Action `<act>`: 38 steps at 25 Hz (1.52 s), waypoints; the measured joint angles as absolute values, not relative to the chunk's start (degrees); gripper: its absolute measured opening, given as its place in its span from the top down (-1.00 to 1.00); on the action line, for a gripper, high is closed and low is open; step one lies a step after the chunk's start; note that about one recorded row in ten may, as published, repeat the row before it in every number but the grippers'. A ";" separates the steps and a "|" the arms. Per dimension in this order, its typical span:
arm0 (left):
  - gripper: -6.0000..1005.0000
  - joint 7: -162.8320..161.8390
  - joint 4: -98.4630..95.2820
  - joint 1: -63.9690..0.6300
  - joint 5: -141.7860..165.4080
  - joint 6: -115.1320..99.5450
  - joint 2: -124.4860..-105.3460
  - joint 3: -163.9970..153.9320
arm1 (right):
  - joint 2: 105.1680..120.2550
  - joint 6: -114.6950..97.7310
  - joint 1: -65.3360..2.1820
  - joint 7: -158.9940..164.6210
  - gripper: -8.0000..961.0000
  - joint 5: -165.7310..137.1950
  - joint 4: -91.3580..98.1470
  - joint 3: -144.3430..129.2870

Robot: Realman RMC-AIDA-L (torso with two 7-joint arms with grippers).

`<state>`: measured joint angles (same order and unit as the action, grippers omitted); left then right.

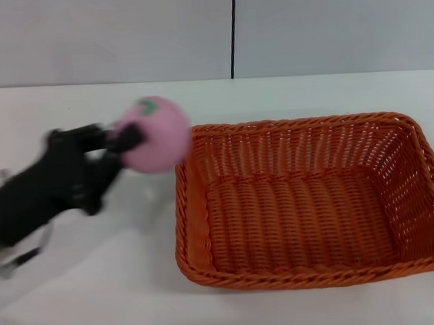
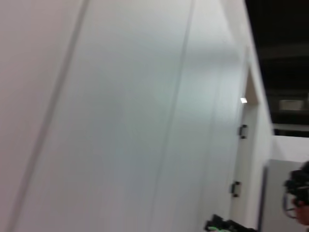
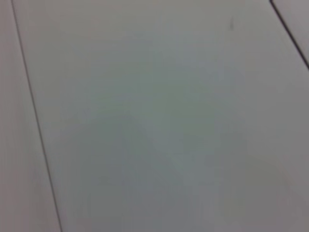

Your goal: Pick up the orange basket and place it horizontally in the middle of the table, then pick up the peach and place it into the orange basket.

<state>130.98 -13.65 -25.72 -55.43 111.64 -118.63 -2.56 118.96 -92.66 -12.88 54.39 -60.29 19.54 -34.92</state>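
In the head view the orange basket lies lengthwise on the white table, right of centre, open and with nothing in it. My left gripper comes in from the left, black and blurred, shut on the pink peach. The peach hangs above the table just left of the basket's far-left rim corner, its green leaf mark facing up. The right gripper is out of view. Both wrist views show mostly pale wall panels.
A pale grey wall with a dark vertical seam runs behind the table. Bare tabletop lies in front of the basket and to its left under the arm.
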 joint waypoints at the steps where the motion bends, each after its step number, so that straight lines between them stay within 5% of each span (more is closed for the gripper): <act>1: 0.85 132.08 -11.62 -26.68 -55.38 110.33 -118.68 -3.60 | 118.92 -92.86 -12.83 54.13 -0.11 -60.28 19.23 -34.66; 16: 0.25 139.83 0.48 -30.27 -52.41 101.66 -118.82 -7.64 | 118.89 -93.61 -12.54 51.79 -0.11 -60.39 17.73 -32.09; 26: -0.62 139.88 -6.86 -21.59 -53.29 102.58 -118.18 6.05 | 118.84 -93.47 -11.85 51.59 -0.11 -60.40 17.75 -29.68; 38: -0.65 147.60 -10.53 -9.35 -53.36 101.59 -118.09 38.31 | 118.96 -93.20 -13.01 42.26 -0.11 -60.30 12.11 -23.84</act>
<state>147.60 -10.53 -9.35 -53.36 101.59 -118.09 38.31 118.96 -93.20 -13.01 42.26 -60.31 12.11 -23.84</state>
